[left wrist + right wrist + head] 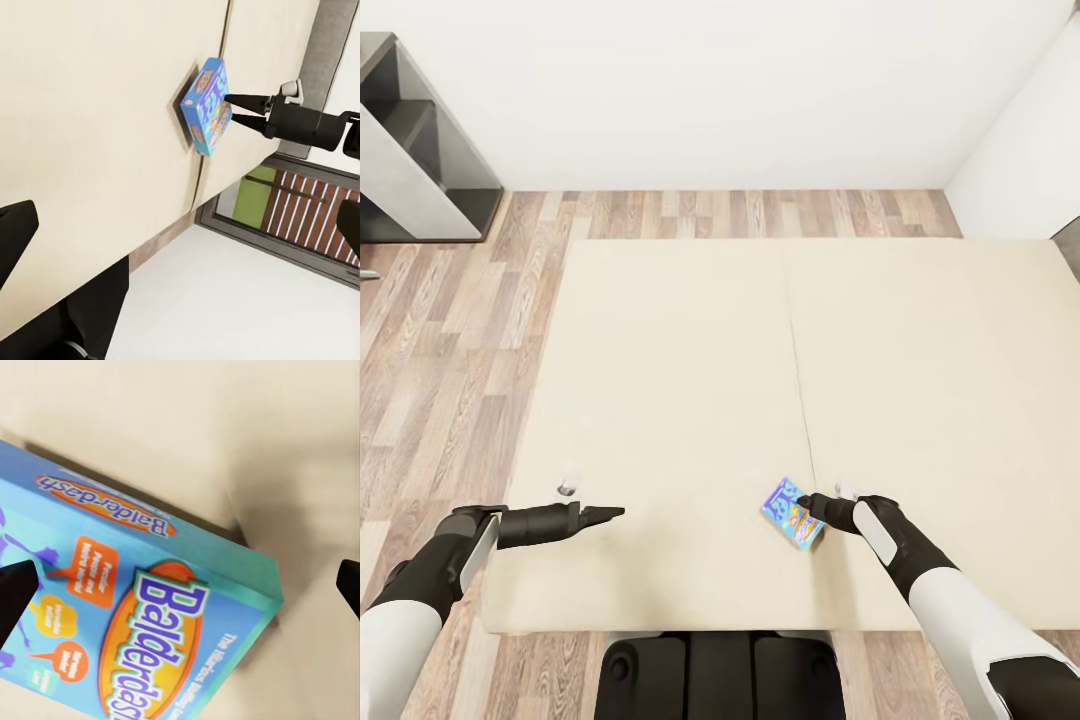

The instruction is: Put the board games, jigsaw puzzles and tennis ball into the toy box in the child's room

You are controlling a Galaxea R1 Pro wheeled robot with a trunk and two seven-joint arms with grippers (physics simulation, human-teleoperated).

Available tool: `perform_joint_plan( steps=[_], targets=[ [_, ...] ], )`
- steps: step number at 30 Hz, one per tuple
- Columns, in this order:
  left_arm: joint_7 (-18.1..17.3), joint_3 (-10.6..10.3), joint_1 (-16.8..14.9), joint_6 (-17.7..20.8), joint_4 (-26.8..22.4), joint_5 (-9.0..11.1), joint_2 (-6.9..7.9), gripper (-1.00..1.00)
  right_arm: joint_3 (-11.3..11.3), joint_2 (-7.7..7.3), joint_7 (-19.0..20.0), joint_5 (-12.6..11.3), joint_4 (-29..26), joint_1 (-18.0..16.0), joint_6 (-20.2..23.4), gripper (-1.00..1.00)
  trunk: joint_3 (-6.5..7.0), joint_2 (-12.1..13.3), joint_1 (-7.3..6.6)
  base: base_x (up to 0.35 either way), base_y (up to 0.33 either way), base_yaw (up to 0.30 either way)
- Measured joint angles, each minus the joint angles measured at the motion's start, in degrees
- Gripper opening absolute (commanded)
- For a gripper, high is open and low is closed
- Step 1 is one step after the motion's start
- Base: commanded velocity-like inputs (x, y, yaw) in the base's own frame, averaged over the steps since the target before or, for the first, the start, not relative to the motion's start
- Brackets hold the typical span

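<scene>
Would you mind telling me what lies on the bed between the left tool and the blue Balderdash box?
Nothing: in the head view, bare cream bed separates the left tool from the Balderdash box.

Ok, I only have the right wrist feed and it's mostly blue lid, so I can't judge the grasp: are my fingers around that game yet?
Observer: Not closed. In the left wrist view the right gripper is open, with its tips at the edge of the blue board game.
Operator: Where on the bed is it lying?
Observer: In the head view it lies close to the front edge of the bed, at the near end of the seam down its top.
Operator: Is the left arm in the way?
Observer: No. The left gripper is over the bed well to the robot's left of the game, open and empty.
</scene>
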Motion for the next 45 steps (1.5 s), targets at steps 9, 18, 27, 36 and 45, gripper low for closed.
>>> perform_joint_plan(
  steps=[9,18,27,36,45],
  targets=[
    [0.0,0.01,0.01,0.01,-0.02,-0.01,0.01,1.0,0.13,0.05,-0.01,-0.37,0.02,-0.02,-0.07,1.0,-0.36,-0.02,-0.02,0.0,0.0,0.0],
    [0.0,-0.05,0.02,0.02,-0.03,-0.01,0.02,1.0,0.14,0.12,-0.15,-0.34,0.02,-0.04,-0.16,1.0,-0.4,-0.03,-0.03,0.0,0.0,0.0],
    [-0.05,-0.07,0.02,-0.01,-0.03,0.06,0.01,1.0,0.12,0.12,-0.15,-0.38,0.04,-0.04,-0.17,1.0,-0.4,-0.04,-0.03,0.0,0.0,0.0],
    [-0.1,-0.08,0.02,-0.07,-0.03,0.08,0.02,1.0,0.11,0.12,-0.13,-0.32,0.03,-0.04,-0.16,1.0,-0.4,-0.04,-0.03,0.0,0.0,0.0],
    [-0.14,-0.09,0.0,-0.17,0.0,0.07,0.0,1.0,0.14,0.01,5.88,-0.19,0.03,0.03,-0.1,1.0,-0.4,0.0,0.0,0.0,0.0,0.0]
  ],
)
